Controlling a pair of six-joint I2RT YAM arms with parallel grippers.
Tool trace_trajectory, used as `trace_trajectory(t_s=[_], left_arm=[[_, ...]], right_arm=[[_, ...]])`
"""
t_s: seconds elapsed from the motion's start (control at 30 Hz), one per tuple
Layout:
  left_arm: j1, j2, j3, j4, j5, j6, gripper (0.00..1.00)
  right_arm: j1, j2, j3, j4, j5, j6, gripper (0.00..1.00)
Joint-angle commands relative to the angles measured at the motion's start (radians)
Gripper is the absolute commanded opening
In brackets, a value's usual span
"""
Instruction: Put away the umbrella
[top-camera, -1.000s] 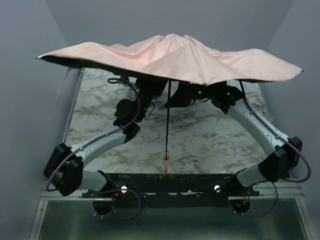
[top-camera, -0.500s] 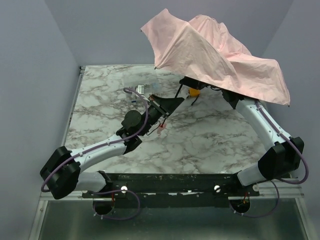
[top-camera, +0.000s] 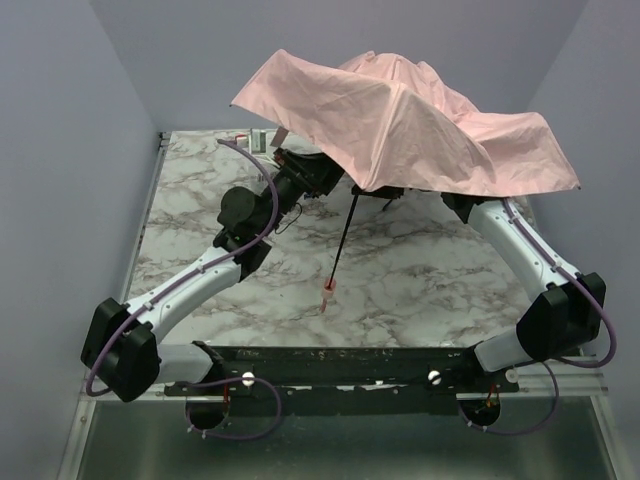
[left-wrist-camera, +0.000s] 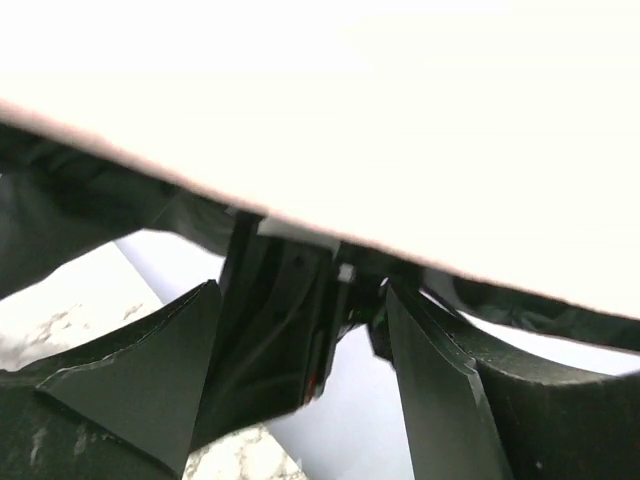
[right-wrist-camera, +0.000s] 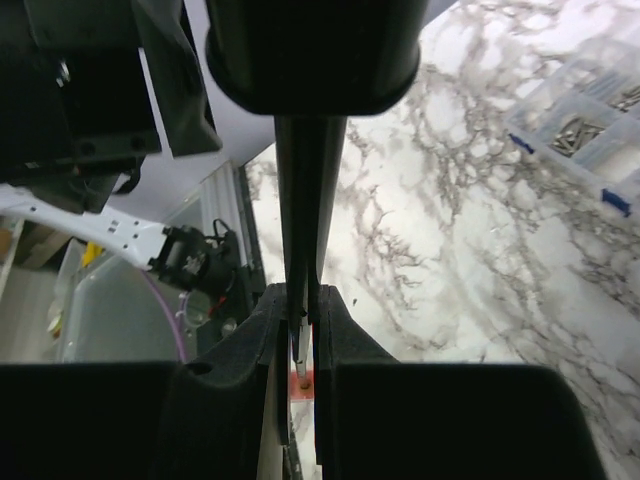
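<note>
The umbrella's pale pink canopy hangs half-spread and crumpled over the back right of the table. Its thin black shaft slants down toward the front and ends in the small pink handle, just above the marble. In the right wrist view my right gripper is shut on the shaft, with the handle just past the fingertips. From above, that gripper is hidden under the canopy. My left gripper reaches under the canopy's left edge. It stands open below the fabric, with a black part between its fingers.
A clear plastic box of small parts sits at the table's back left and also shows in the right wrist view. The marble table is walled on three sides. A black rail runs along the front.
The canopy has collapsed from a wide spread and swung over the right arm. My left gripper has opened at the canopy's edge. The handle swung back toward the front.
</note>
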Motion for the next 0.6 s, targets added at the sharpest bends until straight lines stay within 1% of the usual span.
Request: trace_trajectory(t_s=[0.0, 0.07, 0.13, 0.27, 0.4, 0.57], left_arm=[[-0.001, 0.105, 0.127, 0.034, 0.123, 0.041, 0.7], [-0.001, 0.153, 0.172, 0.05, 0.152, 0.025, 0.7], [-0.002, 0.185, 0.214, 0.031, 0.165, 0.025, 0.7], [-0.002, 0.193, 0.239, -0.054, 0.13, 0.08, 0.7], [-0.002, 0.204, 0.249, -0.051, 0.128, 0.127, 0.7], [-0.001, 0.243, 0.286, 0.0, 0.178, 0.127, 0.69]], right_arm=[[0.013, -0.029, 0.003, 0.06, -0.116, -0.021, 0.01], [0.015, -0.028, 0.003, 0.063, -0.123, -0.015, 0.01], [0.016, -0.03, 0.0, 0.064, -0.131, -0.011, 0.01], [0.016, -0.041, -0.009, 0.072, -0.157, -0.001, 0.01], [0.017, -0.045, -0.02, 0.109, -0.187, 0.031, 0.01], [0.019, -0.043, -0.029, 0.149, -0.214, 0.058, 0.01]])
